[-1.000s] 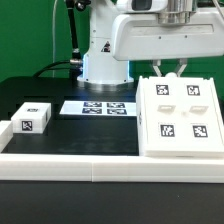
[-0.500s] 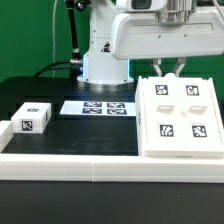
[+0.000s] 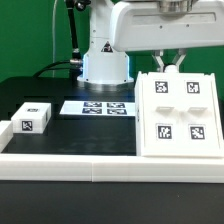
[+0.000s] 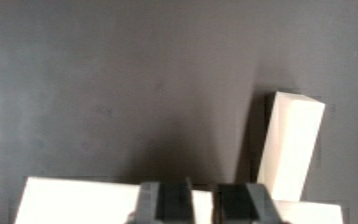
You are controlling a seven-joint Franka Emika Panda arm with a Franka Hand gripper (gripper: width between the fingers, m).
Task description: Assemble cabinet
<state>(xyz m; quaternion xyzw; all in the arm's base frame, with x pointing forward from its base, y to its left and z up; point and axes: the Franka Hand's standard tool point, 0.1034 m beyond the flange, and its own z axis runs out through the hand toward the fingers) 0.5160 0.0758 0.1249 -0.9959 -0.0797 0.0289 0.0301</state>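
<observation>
The cabinet box [image 3: 182, 112], large, white and square with several marker tags on its upper face, lies at the exterior view's right. My gripper [image 3: 170, 64] is at the box's far edge, and its fingers come down onto that edge. In the wrist view the two dark fingers [image 4: 167, 203] stand close together with the box's white edge [image 4: 87, 198] between and beside them, so the gripper [image 4: 206, 205] is shut on it. A small white tagged panel piece [image 3: 33, 117] sits at the exterior view's left, far from the gripper.
The marker board [image 3: 97, 106] lies flat between the small piece and the box. A long low white rail [image 3: 70, 166] runs along the front. The arm's white base [image 3: 104, 66] stands behind the board. A narrow white bar [image 4: 293, 140] lies on the dark table beyond the fingers.
The arm has risen slightly. The box's far edge has come up with it, so its upper face and tags sit a little higher in the exterior view.
</observation>
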